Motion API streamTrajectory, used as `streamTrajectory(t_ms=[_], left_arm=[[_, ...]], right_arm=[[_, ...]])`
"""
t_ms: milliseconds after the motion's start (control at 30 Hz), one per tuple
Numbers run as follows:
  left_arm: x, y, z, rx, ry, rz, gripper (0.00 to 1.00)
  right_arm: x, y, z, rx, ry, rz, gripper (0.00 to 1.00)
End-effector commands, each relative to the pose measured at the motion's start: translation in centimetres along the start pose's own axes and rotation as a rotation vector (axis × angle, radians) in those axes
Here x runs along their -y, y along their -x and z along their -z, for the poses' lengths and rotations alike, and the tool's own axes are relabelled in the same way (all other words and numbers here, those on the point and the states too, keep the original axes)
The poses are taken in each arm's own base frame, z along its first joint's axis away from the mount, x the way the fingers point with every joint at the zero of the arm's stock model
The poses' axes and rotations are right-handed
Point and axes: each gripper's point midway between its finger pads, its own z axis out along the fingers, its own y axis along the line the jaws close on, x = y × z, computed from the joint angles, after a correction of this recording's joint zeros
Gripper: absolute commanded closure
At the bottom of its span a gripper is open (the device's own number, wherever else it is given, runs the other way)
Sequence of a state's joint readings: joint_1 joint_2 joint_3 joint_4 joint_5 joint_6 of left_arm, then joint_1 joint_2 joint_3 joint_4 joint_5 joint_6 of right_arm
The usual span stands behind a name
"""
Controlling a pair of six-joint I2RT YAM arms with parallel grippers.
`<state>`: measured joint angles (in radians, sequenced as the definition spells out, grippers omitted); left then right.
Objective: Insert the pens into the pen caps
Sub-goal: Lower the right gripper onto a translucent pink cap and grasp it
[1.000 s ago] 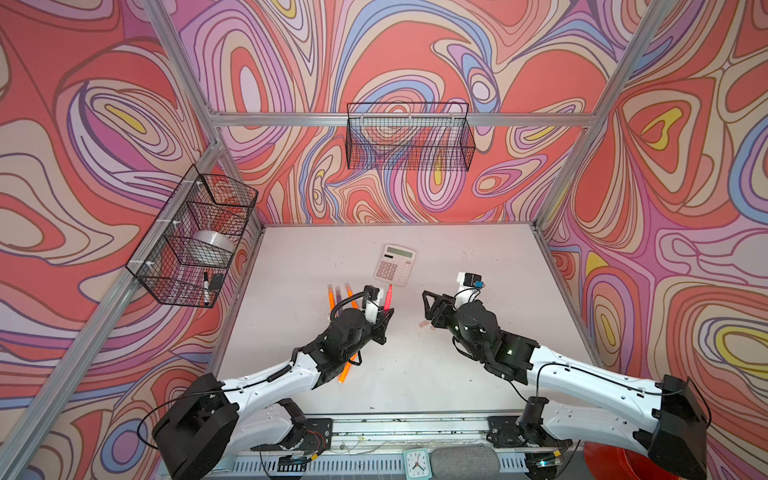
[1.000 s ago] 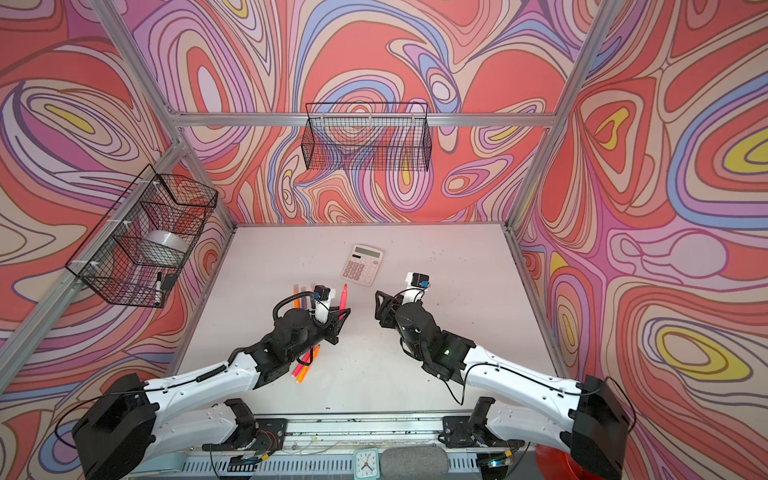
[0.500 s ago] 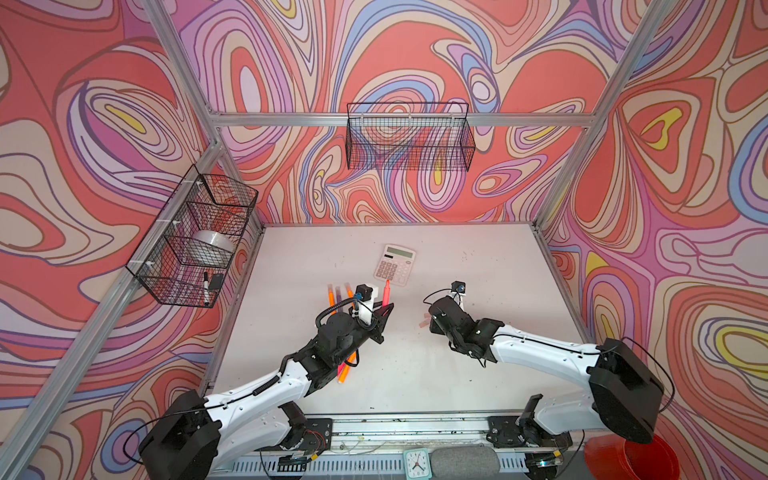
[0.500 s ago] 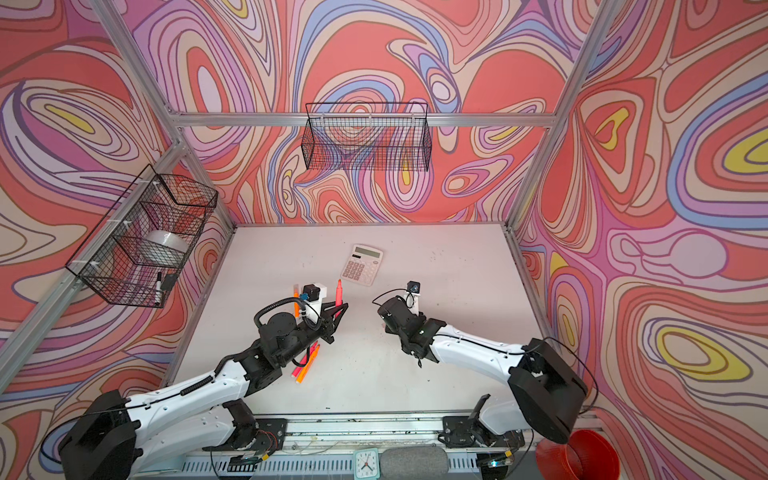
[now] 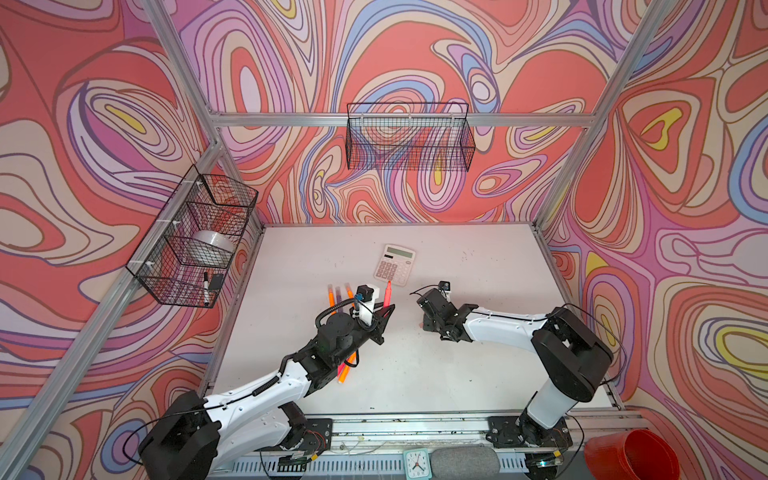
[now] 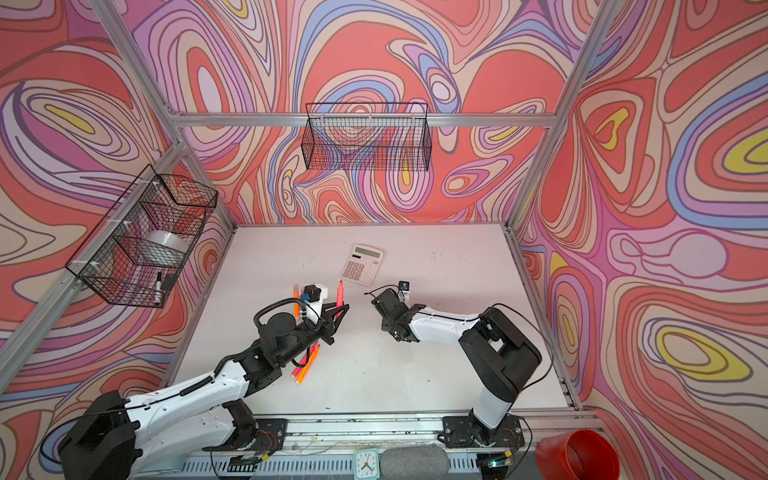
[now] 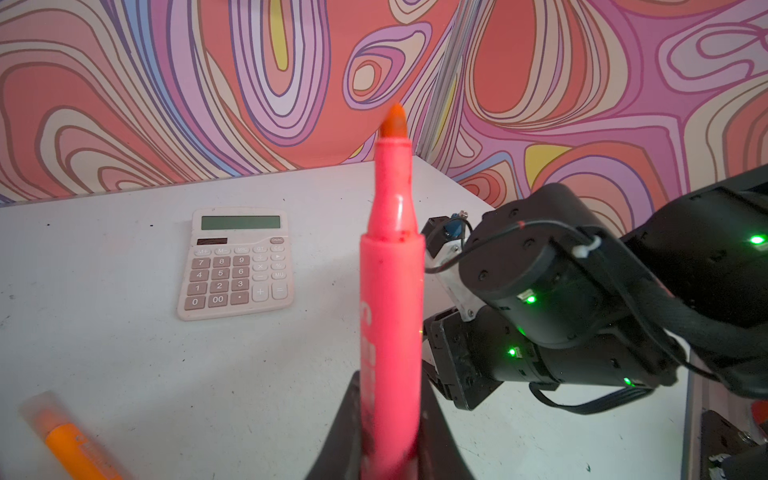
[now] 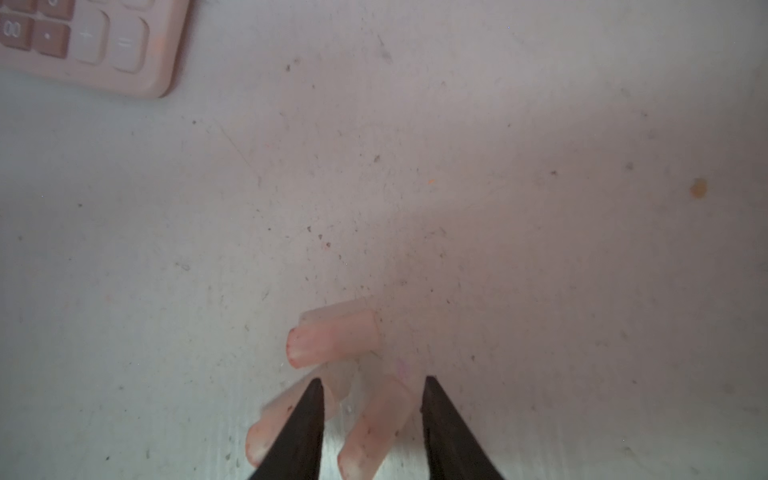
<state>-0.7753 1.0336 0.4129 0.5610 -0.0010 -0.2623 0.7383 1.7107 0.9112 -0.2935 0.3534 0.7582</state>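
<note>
My left gripper is shut on a pink-red pen, held off the table with its tip pointing away; both top views show this pen near the calculator. More pens, orange and purple, lie beside and under the left arm. My right gripper is down at the table, jaws apart and straddling one pale-pink pen cap. A second cap lies just beyond the fingertips. A third is partly hidden behind one finger. In the top views the right wrist hides the caps.
A pink calculator lies behind both grippers, its corner close to the caps. An orange pen rests near the left gripper. Wire baskets hang on the back wall and left wall. A red cup stands outside the front rail.
My right arm has dropped down to the table, and its jaws have narrowed around the cap. The left gripper keeps the pink-red pen in nearly the same place.
</note>
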Motion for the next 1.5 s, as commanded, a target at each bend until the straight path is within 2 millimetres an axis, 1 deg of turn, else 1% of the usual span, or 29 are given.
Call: streamTrajectory(t_ms=[0, 167, 233, 300, 500, 600, 700, 900, 1000, 1167, 1333, 1467], left_arm=[[0.5, 1.3, 0.3, 0.038, -0.018, -0.005, 1.0], [0.7, 1.4, 0.5, 0.042, -0.028, -0.005, 1.0], [0.7, 1.5, 0.5, 0.047, -0.03, -0.003, 1.0], [0.8, 1.5, 0.5, 0.043, -0.035, -0.005, 1.0], [0.8, 1.5, 0.5, 0.044, -0.032, -0.006, 1.0], [0.7, 1.5, 0.5, 0.041, -0.027, -0.009, 1.0], [0.7, 1.6, 0.5, 0.045, -0.029, -0.008, 1.0], [0.8, 1.6, 0.5, 0.045, -0.03, -0.009, 1.0], [0.8, 1.5, 0.5, 0.041, -0.034, -0.009, 1.0], [1.0, 1.6, 0.5, 0.043, -0.04, -0.008, 1.0], [0.9, 1.6, 0.6, 0.047, -0.04, -0.006, 1.0], [1.1, 1.7, 0.6, 0.046, -0.048, -0.008, 1.0]], right_arm=[[0.2, -0.1, -0.4, -0.018, -0.019, 0.017, 0.62], [1.2, -0.4, -0.6, -0.016, -0.067, 0.019, 0.68], [1.6, -0.6, -0.5, -0.016, -0.08, 0.02, 0.7], [2.0, -0.6, -0.3, -0.011, -0.095, 0.015, 0.71], [2.1, -0.8, -0.1, -0.017, -0.084, 0.013, 0.73], [2.0, -0.8, -0.1, -0.02, -0.084, 0.013, 0.73], [1.7, -1.1, -0.1, -0.035, -0.066, 0.013, 0.71], [1.1, -1.6, 0.4, -0.036, -0.024, 0.001, 0.69], [1.5, -1.6, 0.5, -0.031, -0.049, 0.002, 0.7], [2.1, -1.8, 0.3, -0.031, -0.078, 0.002, 0.75], [2.2, -2.2, -0.3, -0.042, -0.092, 0.009, 0.76], [2.5, -2.3, -0.7, -0.039, -0.112, 0.01, 0.74]])
